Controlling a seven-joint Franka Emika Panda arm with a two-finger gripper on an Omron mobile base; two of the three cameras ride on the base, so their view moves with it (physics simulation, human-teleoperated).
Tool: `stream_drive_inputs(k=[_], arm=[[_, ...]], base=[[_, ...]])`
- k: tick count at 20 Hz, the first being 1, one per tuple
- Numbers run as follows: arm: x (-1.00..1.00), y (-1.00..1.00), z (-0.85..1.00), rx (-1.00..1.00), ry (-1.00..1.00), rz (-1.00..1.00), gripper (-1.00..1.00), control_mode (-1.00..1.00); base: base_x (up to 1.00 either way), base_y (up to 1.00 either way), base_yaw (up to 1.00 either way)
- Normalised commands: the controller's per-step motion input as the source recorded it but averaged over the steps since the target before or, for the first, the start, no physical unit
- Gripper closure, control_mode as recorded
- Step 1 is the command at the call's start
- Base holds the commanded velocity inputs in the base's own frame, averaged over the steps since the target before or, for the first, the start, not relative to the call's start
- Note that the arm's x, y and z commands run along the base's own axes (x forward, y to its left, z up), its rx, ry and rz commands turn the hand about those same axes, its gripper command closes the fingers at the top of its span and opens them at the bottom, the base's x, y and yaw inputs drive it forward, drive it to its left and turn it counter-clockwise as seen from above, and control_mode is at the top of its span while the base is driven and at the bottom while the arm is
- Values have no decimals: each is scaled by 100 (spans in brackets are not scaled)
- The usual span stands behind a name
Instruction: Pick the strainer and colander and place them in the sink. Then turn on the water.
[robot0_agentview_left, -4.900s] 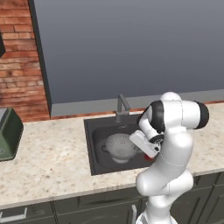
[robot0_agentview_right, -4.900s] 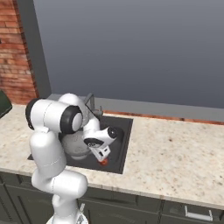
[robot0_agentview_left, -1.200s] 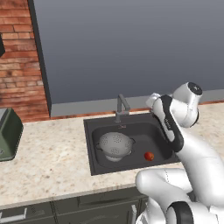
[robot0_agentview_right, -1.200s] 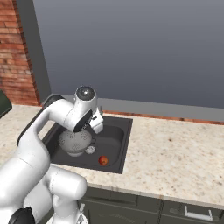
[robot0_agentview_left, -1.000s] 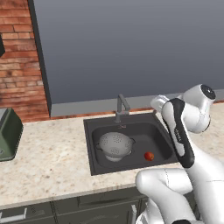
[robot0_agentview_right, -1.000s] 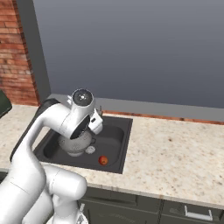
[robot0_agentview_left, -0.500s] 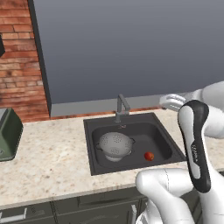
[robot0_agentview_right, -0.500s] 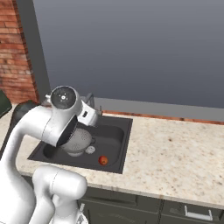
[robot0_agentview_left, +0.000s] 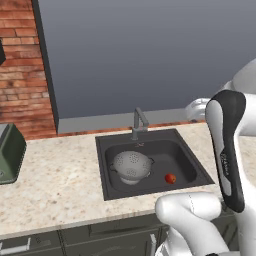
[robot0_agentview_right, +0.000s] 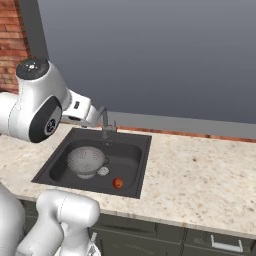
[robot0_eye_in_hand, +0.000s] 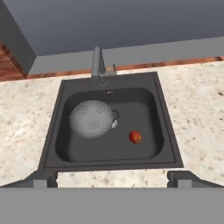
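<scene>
Speckled beige stone is stretching along the surface (robot0_agentview_left: 60, 180) below a flat grey wall, with red brick rising at the far left and a green appliance (robot0_agentview_left: 10, 152) sitting near the left edge. Set into it, the sink (robot0_agentview_left: 107, 187) is lying dark and rectangular, its grey faucet (robot0_agentview_left: 139, 122) standing at the rear rim with no stream running from the spout. Inside the basin the colander (robot0_agentview_left: 132, 166) is resting upright toward the left half, its open bowl facing up. Just beside it, touching or nearly so on the side toward the middle of the basin, the sink's drain is peeking out as a small silvery patch, mostly hidden by the bowl. A small red fruit (robot0_agentview_left: 170, 178) is lying apart from both, further right on the basin floor. The white arm is arching high over the surface, and its fingers (robot0_eye_in_hand: 112, 178) are hanging spread wide above the sink's near rim, gripping nothing.
</scene>
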Motion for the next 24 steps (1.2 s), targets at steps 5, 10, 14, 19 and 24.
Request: stream_drive_inputs(k=[5, 10, 14, 19, 24], arm=[[-67, 22, 16, -4, -17, 1, -100, -100], [-42, 21, 2, -3, -9, 0, -100, -100], [-8, 7, 0, -1, 0, 0, -100, 100], [0, 0, 0, 0, 0, 0, -100, 100], [0, 0, 0, 0, 0, 0, -100, 100]], base=[[0, 0, 0], [0, 0, 0], [-12, 2, 0], [0, -15, -33], [0, -1, -98]])
